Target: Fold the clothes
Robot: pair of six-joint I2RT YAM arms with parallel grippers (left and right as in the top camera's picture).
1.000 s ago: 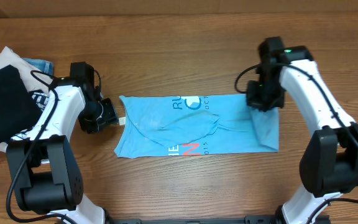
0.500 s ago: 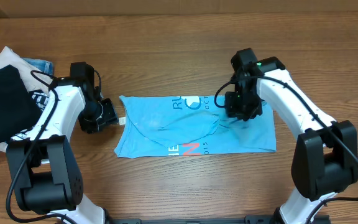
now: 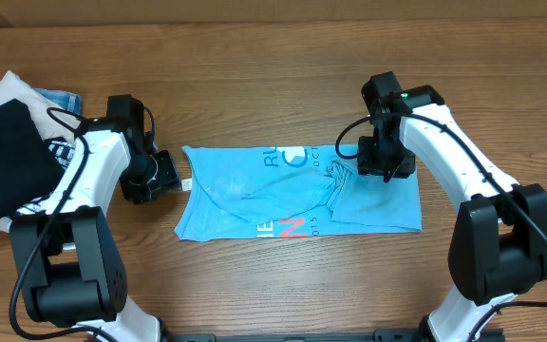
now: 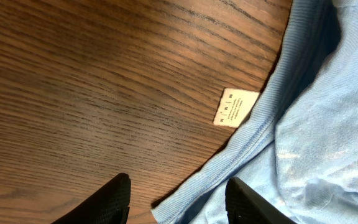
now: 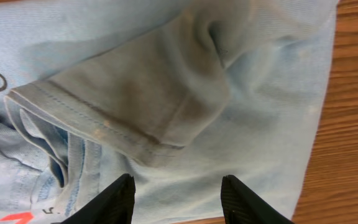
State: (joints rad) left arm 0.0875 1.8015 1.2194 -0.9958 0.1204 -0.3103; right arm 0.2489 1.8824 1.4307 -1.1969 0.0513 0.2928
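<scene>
Above the T-shirt (image 3: 245,195), right end effector (image 5: 178,198) newly open

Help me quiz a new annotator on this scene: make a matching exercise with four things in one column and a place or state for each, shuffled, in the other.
Things:
1. blue T-shirt
2. black garment
3. white label
4. right pincer

Places or states:
a. open, over a folded-back sleeve
b. far left in the overhead view
c. spread out, centre of the overhead view
d. on the bare table, beside the ribbed edge

Pairs: 1-c, 2-b, 3-d, 4-a.
</scene>
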